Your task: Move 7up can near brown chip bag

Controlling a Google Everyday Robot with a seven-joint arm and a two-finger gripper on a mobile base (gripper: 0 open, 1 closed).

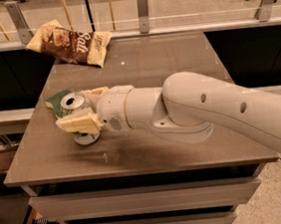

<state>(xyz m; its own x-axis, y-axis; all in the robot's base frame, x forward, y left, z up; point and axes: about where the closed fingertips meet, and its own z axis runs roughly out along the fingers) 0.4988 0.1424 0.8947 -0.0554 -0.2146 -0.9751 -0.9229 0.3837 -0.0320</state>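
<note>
The 7up can (74, 101) stands upright at the left of the table, silver top showing, its base (87, 138) on the tabletop. My gripper (86, 107) reaches in from the right and is closing on the can, with one cream finger (76, 123) across its near side and the other (96, 91) against its far side. The brown chip bag (70, 43), with white "Salt" lettering, lies at the table's far left corner, well apart from the can.
A green-and-cream sponge (56, 102) lies just behind and left of the can, touching it or nearly so. The grey table (164, 56) ends at a railing with metal posts (143, 11) at the back. My white arm (205, 112) crosses the table's right half.
</note>
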